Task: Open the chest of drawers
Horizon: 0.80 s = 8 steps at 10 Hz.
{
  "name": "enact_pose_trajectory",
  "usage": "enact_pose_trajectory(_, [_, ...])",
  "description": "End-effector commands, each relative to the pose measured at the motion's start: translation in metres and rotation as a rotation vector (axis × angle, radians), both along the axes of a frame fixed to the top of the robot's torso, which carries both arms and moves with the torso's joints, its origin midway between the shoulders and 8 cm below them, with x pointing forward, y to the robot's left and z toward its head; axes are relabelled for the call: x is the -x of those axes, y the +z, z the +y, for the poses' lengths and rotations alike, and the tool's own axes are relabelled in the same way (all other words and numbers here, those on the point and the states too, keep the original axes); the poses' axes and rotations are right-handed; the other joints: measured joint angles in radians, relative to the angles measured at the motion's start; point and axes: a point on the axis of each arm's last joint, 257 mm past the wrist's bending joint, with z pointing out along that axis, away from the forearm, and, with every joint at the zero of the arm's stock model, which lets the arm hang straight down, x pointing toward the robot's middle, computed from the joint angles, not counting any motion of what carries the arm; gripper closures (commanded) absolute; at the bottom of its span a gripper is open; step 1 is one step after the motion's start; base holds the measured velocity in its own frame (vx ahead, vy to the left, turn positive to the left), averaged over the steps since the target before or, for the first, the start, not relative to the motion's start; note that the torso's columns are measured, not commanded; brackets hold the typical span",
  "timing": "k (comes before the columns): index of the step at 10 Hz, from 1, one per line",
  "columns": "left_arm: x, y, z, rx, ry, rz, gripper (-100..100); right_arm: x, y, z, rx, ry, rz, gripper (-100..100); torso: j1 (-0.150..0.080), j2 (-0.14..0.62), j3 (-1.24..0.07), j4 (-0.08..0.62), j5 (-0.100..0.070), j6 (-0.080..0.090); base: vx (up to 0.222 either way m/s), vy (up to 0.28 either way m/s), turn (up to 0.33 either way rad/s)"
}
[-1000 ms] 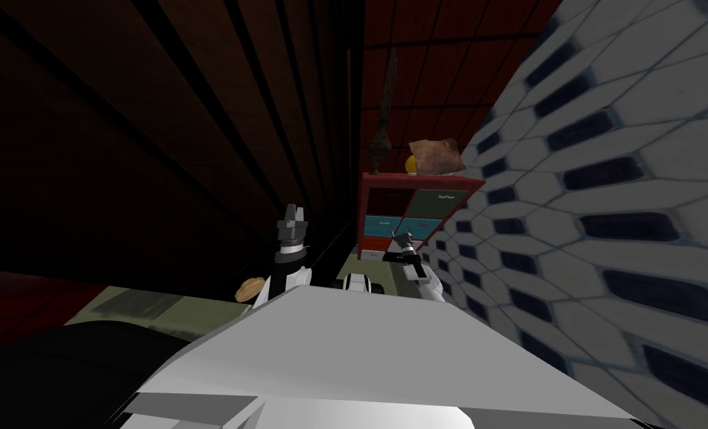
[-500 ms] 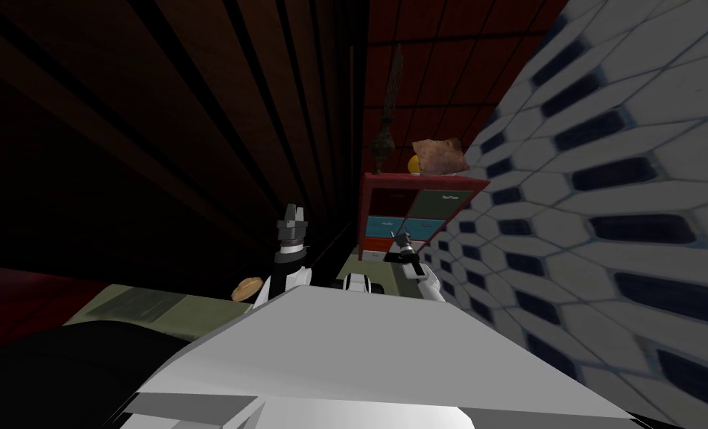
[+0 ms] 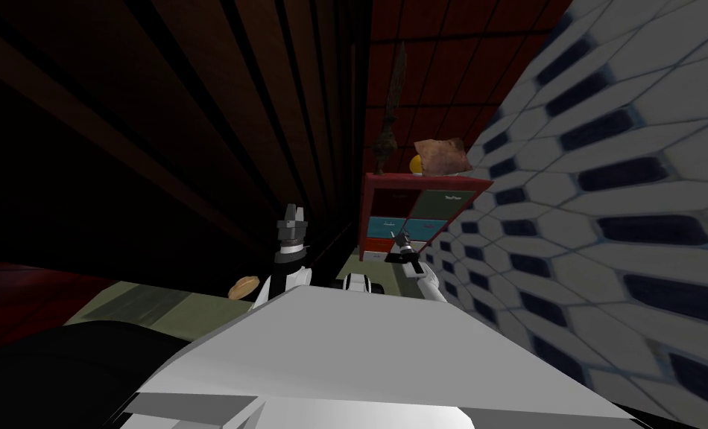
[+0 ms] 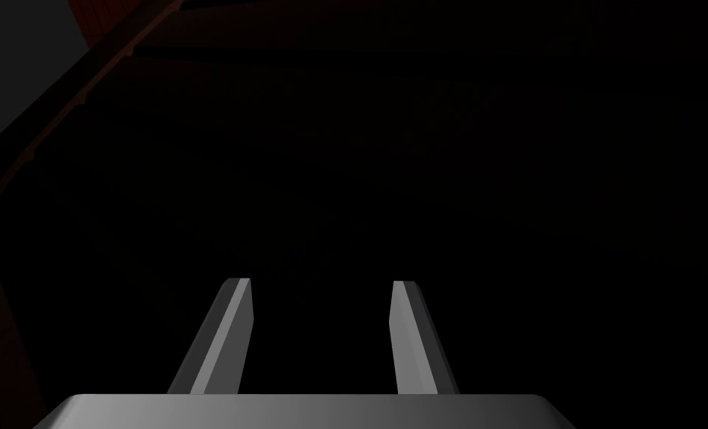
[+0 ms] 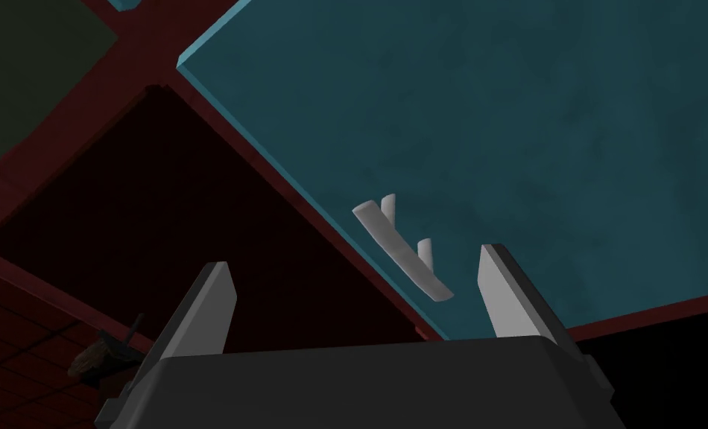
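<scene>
Right pincer (image 5: 356,257) parted at white handle (image 5: 401,249) of teal drawer (image 5: 494,112)

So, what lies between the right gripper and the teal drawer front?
Only the white handle on the teal drawer front, in the right wrist view; the right gripper is open.

The teal drawer front (image 5: 494,134) is cut off in the right wrist view; the right gripper (image 3: 403,238) hides the lower edge of the chest of drawers (image 3: 423,202).
</scene>
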Motion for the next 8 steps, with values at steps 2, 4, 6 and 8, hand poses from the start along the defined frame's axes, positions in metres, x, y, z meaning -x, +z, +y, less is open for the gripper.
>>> enact_pose_trajectory(2, [0.000, 0.000, 0.000, 0.000, 0.000, 0.000, 0, -0.009, -0.007, -0.004, 0.109, -0.017, 0.008, -100, 0.000, 0.000, 0.000, 0.000, 0.000, 0.000, 0.015, 0.037, -0.013])
enact_pose_trajectory(4, [0.000, 0.000, 0.000, 0.000, 0.000, 0.000, 0, -0.011, -0.010, -0.005, 0.163, -0.025, 0.008, -100, 0.000, 0.000, 0.000, 0.000, 0.000, 0.000, 0.012, 0.033, -0.005])
enact_pose_trajectory(6, [0.000, 0.000, 0.000, 0.000, 0.000, 0.000, 0, -0.015, -0.013, -0.009, 0.228, -0.035, 0.011, -100, 0.000, 0.000, 0.000, 0.000, 0.000, 0.000, 0.017, 0.041, -0.011])
enact_pose_trajectory(8, [0.000, 0.000, 0.000, 0.000, 0.000, 0.000, 0, -0.018, -0.014, -0.012, 0.276, -0.042, 0.011, -100, 0.000, 0.000, 0.000, 0.000, 0.000, 0.000, 0.013, 0.044, -0.007])
